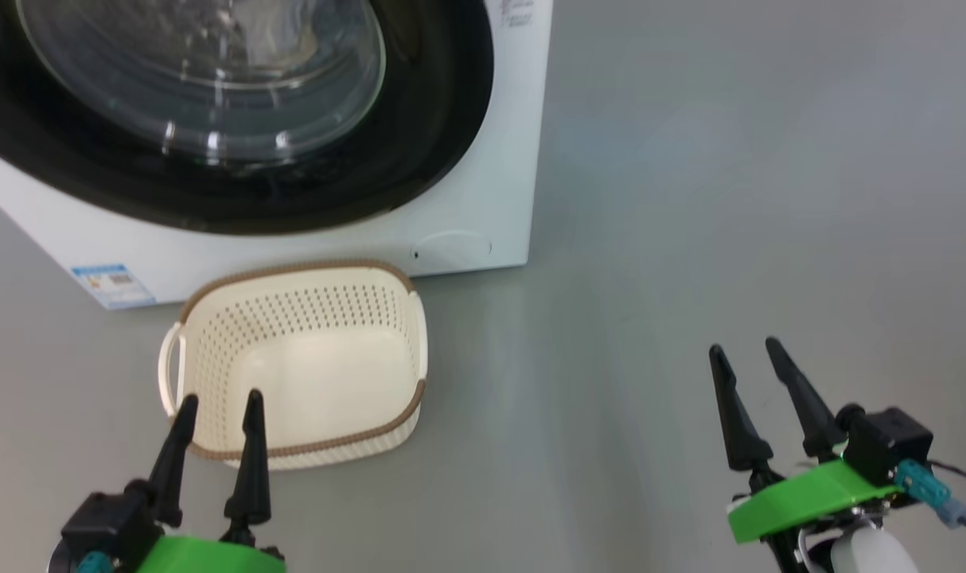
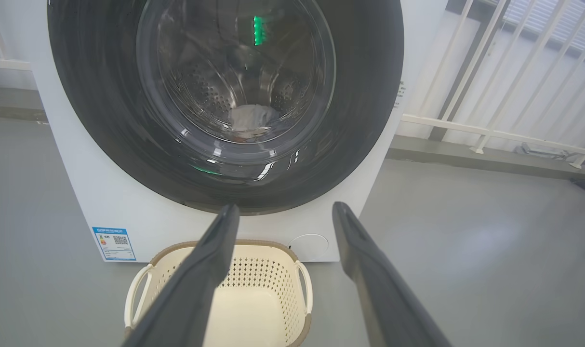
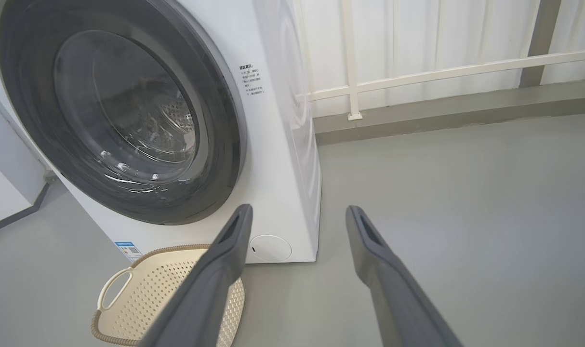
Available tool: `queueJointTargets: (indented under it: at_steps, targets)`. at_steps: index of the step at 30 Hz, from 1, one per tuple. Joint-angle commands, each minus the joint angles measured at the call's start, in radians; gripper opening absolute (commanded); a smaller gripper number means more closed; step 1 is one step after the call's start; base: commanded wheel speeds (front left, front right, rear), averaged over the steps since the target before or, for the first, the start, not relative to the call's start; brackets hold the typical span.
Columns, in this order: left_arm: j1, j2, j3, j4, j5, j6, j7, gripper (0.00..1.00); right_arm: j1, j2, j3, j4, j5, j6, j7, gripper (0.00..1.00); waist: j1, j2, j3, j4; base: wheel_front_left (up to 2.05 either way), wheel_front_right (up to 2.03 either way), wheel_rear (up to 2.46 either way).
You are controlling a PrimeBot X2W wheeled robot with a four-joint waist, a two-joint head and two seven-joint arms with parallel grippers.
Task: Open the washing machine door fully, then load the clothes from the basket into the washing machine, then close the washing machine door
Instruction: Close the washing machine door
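Two grippers in view, both holding nothing. I have the left gripper [image 1: 221, 396] with fingers spread fairly wide, hovering in front of the washing machine [image 1: 467, 215] and farther out from it than the basket [image 1: 296, 267]. In the head view its tips overlap the basket wall that faces away from the machine. I read the right gripper [image 1: 744, 346] as parted by a similar gap, over bare grey floor [image 1: 690, 199], well apart from the machine and off beyond its flap-side front corner.

I see the washing machine door [image 1: 427, 119] flush against the machine front, closed, glossy black rim and glass bowl facing me. Through the glass in the left wrist view I make out the perforated steel drum [image 2: 201, 91] with a pale bundle of cloth [image 2: 251, 118] at its bottom.

Basket stands upright on the floor just in front of the machine, below the door, between the blue label sticker [image 1: 111, 285] and the round lower flap [image 1: 453, 247]. Can't tell whether it touches the machine front. Inside I see bare cream bottom and perforated walls.

White railing [image 3: 418, 74] runs behind the machine on the flap side, per the right wrist view.
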Motion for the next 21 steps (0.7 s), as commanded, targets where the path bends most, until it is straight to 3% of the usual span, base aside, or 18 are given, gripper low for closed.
queueJointTargets:
  at_steps: [1, 21]
  targets:
    - [0.007, 0.014, 0.042, -0.016, 0.017, -0.003, -0.006, 1.00, 0.014, 0.006, 0.021, -0.028, 0.000, -0.006, 0.002, 1.00, 0.0000, 0.0000, -0.055, -0.031, 0.00, 0.00, 0.00]
    - [0.095, -0.001, 0.090, 0.000, 0.064, -0.003, -0.006, 1.00, 0.115, 0.006, -0.012, -0.053, -0.036, -0.006, 0.002, 1.00, 0.0000, 0.0000, -0.159, -0.013, 0.00, 0.00, 0.00]
